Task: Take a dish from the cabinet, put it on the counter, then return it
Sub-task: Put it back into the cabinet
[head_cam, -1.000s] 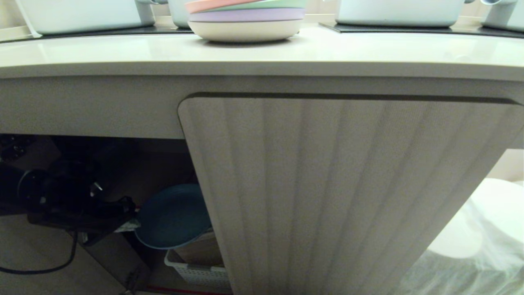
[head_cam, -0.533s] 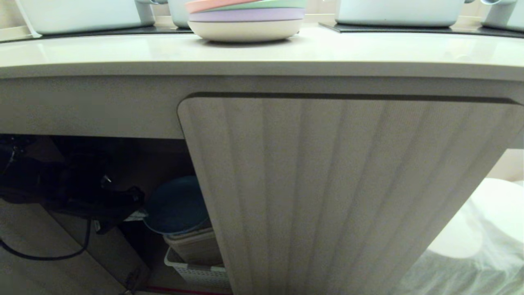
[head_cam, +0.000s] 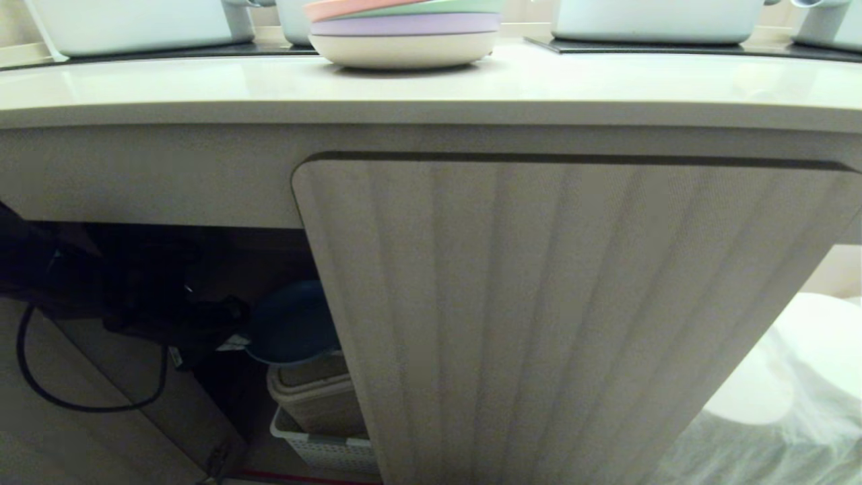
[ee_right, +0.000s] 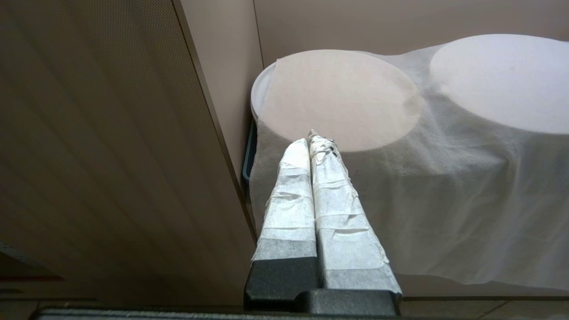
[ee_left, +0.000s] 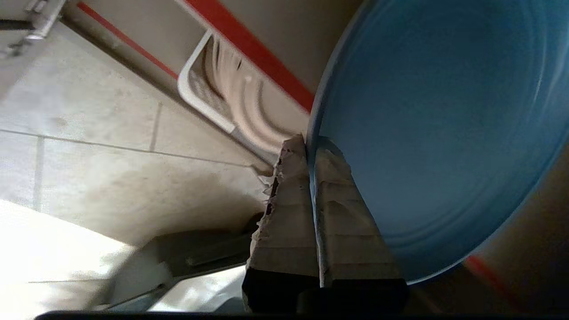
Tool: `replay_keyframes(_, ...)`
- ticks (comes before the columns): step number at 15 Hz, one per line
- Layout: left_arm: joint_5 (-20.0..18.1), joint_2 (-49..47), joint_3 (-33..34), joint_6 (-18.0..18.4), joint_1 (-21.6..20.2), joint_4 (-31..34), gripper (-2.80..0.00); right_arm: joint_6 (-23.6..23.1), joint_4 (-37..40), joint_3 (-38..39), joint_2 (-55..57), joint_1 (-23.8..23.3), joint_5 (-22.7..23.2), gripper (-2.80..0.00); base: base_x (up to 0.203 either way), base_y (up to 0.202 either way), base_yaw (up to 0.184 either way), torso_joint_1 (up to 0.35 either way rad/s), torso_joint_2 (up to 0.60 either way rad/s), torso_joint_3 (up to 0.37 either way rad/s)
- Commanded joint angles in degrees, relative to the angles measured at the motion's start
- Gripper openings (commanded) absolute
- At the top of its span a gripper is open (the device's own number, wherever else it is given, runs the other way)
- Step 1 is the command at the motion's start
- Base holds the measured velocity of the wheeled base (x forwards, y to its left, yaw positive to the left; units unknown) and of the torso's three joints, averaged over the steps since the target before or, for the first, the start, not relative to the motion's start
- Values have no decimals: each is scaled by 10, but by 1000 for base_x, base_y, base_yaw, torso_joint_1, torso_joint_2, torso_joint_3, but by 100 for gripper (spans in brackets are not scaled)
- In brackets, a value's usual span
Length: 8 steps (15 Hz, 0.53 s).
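One blue dish pinched by its rim between the fingers of my left hand, both pads pressed tight on the edge. Dish is tilted, in the air inside the open side of the cabinet, just above a beige lidded bin that sits in a white basket. Seen from the head, my left hand is dark, touching the dish on its left edge. Red-edged shelf behind the dish. Closed ribbed door to the right. Table above carries a pastel plate stack. My right hand is parked beside the door, fingers pressed together, empty, near a white cloth-covered object.
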State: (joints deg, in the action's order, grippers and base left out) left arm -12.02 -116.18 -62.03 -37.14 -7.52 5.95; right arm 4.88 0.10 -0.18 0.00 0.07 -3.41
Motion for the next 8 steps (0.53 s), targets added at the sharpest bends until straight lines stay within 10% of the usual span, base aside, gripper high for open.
replay_keyframes(1,1,-25,-18,-18,0,0,-280,0,0,0,0,0,0,-280,0,0,0,0,0,0)
replay_keyframes(8,13,-49,-61,-43,-1,1,-280,0,0,0,0,0,0,-280,0,0,0,0,0,0)
